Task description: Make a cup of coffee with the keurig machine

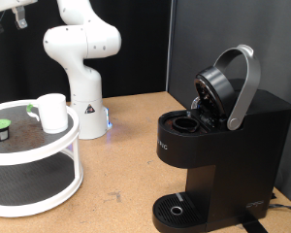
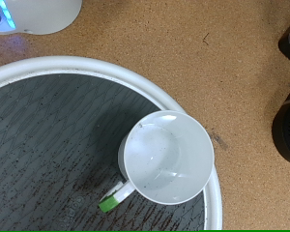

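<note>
The white mug [image 1: 53, 112] stands upright and empty on the upper tier of a round white tray [image 1: 48, 153] at the exterior view's left. In the wrist view the mug [image 2: 169, 157] is seen from straight above, near the tray rim [image 2: 198, 121]. The black keurig machine [image 1: 218, 146] stands at the exterior view's right with its silver-handled lid [image 1: 233, 83] raised and its pod chamber [image 1: 184, 124] open. Its drip tray [image 1: 175, 209] is bare. My gripper [image 1: 15, 15] is high above the tray at the exterior view's top left, only partly in frame. Its fingers do not show in the wrist view.
A small dark pod with a green top [image 1: 0, 128] sits on the tray, towards the exterior view's left of the mug. The end of the mug's handle is green. The robot's white base [image 1: 82, 112] stands behind the tray. The table is brown board.
</note>
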Robot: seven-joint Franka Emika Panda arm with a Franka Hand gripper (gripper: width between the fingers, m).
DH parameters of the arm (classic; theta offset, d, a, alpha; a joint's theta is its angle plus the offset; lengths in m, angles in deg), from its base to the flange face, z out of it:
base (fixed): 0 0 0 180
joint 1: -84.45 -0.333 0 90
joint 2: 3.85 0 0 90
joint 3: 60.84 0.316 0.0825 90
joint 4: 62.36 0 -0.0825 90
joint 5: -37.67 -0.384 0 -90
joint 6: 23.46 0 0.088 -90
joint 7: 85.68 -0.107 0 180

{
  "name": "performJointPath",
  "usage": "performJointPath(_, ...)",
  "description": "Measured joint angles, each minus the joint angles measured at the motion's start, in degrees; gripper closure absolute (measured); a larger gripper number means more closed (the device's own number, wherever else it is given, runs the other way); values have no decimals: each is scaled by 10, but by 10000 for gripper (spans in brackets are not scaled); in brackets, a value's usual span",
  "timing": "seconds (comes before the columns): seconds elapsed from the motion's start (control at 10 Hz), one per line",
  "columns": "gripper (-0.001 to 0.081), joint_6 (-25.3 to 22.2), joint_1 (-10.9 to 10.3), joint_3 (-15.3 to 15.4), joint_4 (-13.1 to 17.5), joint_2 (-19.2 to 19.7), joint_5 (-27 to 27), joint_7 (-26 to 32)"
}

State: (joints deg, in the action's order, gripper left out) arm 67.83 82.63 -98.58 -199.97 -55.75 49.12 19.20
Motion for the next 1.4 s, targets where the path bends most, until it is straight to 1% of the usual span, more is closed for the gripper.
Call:
performJointPath(0.1, -1, 0, 2, 2, 0, 2, 3, -17)
performJointPath(0.2, -1, 2, 4, 5, 0, 4, 19, -19)
performJointPath(0.3, -1, 17, 3, 9, -2, 4, 50, -12)
performJointPath(0.5, -1, 23, 0, 7, -3, 10, 99, 25)
performJointPath(0.7, -1, 41, -2, 1, 0, 28, 107, 30)
performJointPath(0.9, -1, 41, -2, -1, -1, 28, 107, 36)
performJointPath(1.0, -1, 43, -3, -9, 2, 30, 107, 52)
performJointPath(1.1, -1, 52, -7, -26, 10, 37, 107, 73)
performJointPath(1.3, -1, 92, -25, -69, 24, 61, 107, 101)
performJointPath(1.4, -1, 110, -35, -87, 27, 77, 107, 101)
